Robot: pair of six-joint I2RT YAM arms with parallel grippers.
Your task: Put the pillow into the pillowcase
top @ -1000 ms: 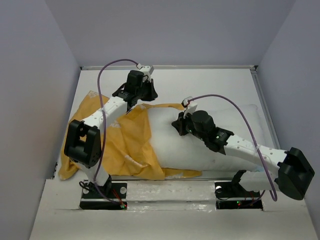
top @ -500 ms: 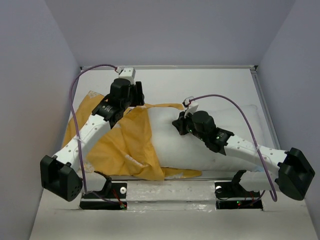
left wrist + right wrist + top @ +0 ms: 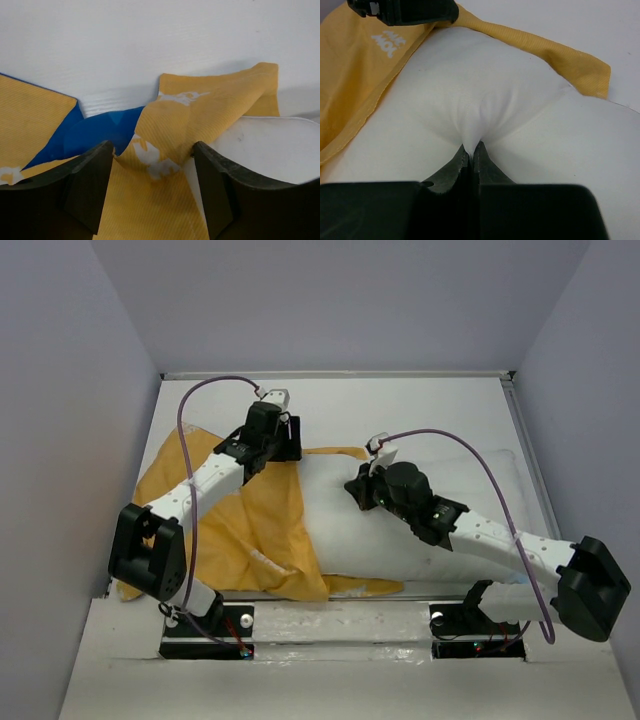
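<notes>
The white pillow (image 3: 340, 530) lies across the middle of the table with its left end inside the orange-yellow pillowcase (image 3: 240, 530). My right gripper (image 3: 357, 490) is shut on a pinch of the pillow's top fabric (image 3: 480, 100), which puckers at its fingertips (image 3: 471, 150). My left gripper (image 3: 283, 447) hovers open over the pillowcase's far edge. Loose orange fabric (image 3: 165, 130) lies between its fingers (image 3: 90, 185), not clamped. The blue inside (image 3: 100, 132) shows at the mouth, and the pillow (image 3: 270, 145) is just to the right.
White tabletop (image 3: 420, 405) extends behind the pillow to a raised back rim (image 3: 340, 373). Grey walls close in on both sides. The right arm (image 3: 480, 535) lies over the pillow's near half. A purple cable (image 3: 470, 455) arches above it.
My left gripper has opened and let go of the pillowcase edge. Its arm swung out left and came back. The right gripper kept its pinch on the pillow.
</notes>
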